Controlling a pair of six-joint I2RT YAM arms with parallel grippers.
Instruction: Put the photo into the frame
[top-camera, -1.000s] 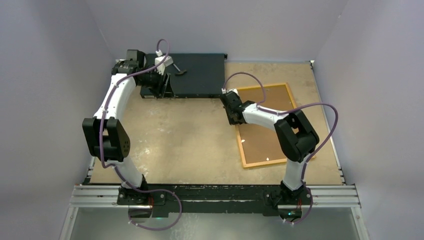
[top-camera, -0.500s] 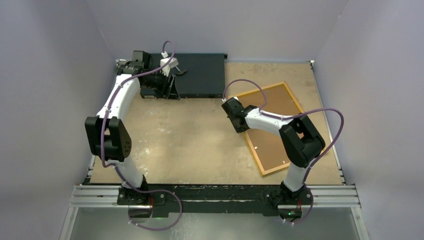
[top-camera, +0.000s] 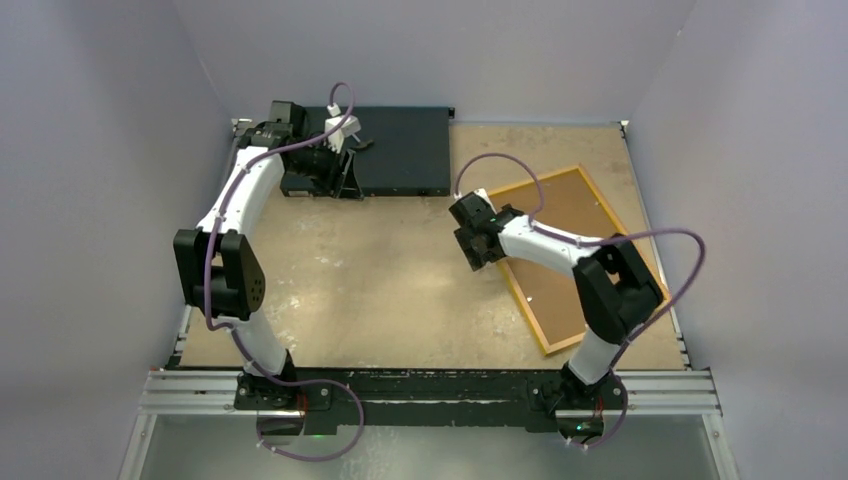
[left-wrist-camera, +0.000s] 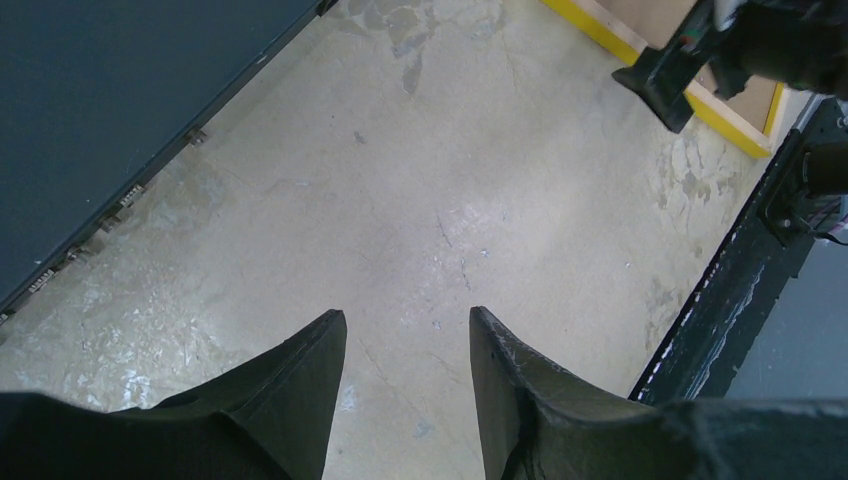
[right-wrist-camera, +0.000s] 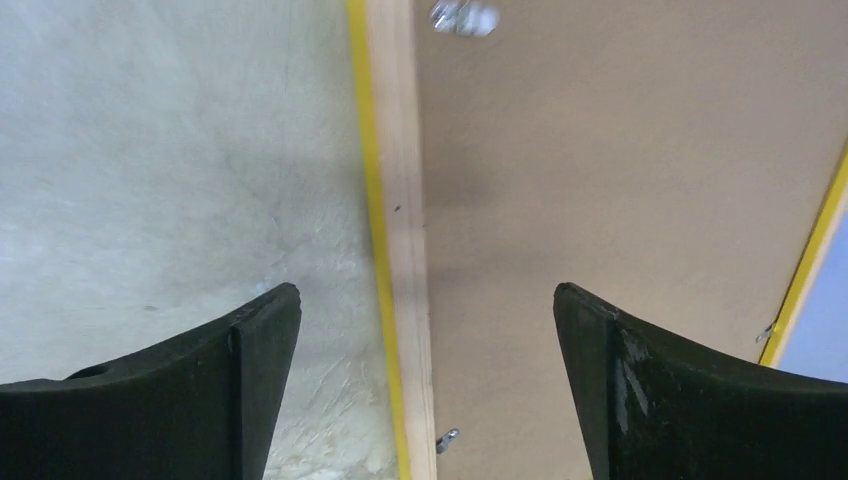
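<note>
The frame (top-camera: 530, 179) is lying face down at the table's right; the photo isn't showing. The right claw (right-wrist-camera: 425, 300) is hovering, jaws wide and empty, over its left rail. The left claw (left-wrist-camera: 405, 325) is gaping, holding nothing. The frame looks stiff and light with a breakable pane, so I'd pinch a wooden rail.

The left arm (top-camera: 245, 190) arches from its base at the near edge toward the counter's (top-camera: 380, 290) far-left corner. The left pincer (left-wrist-camera: 405, 322) points down, fingers partly parted with nothing between them. The right arm (top-camera: 535, 243) folds inward toward the counter's middle, and the right pincer (right-wrist-camera: 425, 295) faces down, fingers spread wide and gripping nothing.
</note>
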